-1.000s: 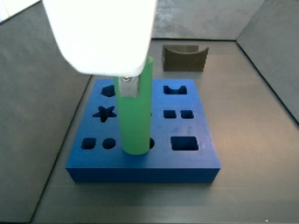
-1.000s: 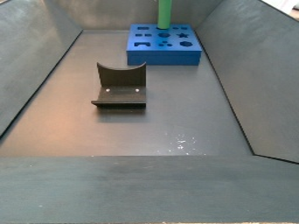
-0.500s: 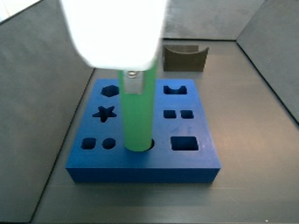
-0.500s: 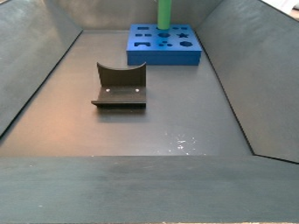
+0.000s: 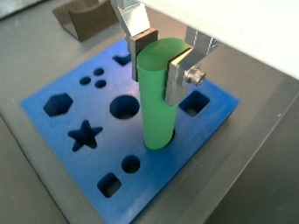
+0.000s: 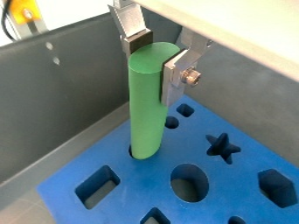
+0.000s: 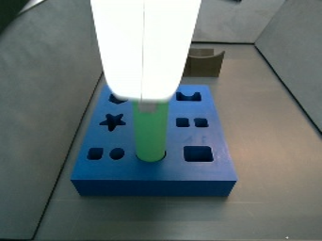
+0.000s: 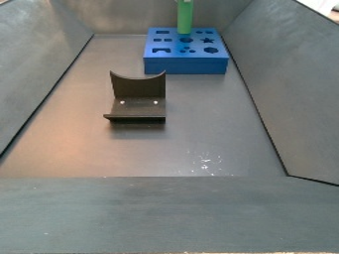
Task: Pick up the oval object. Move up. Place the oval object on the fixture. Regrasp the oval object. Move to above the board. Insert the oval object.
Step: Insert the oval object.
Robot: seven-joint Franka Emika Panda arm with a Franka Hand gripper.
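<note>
Wrist views both put the green rod (image 5: 159, 92) dead centre: it stands upright with its lower end already down in a cut-out of the blue board (image 5: 70, 96), its rounded top up between the silver plates. The gripper (image 5: 163, 54) is pinching the rod near its top end, pads pressed on opposite sides. That rod looks smooth, stiff and light, probably a bit slippery, so I'd judge a firm squeeze high on the shaft is the right hold, leaving the lower part free to slide into the slot. Any tilt could jam it against the slot's edge. Side view shows the same picture: rod (image 7: 151, 132) vertical near the board's (image 7: 208, 174) front edge, the arm glaring white above it. Out beyond, the dark fixture (image 8: 135, 97) sits on the grey floor (image 8: 199, 139), well apart from the board (image 8: 199, 62) and bare
</note>
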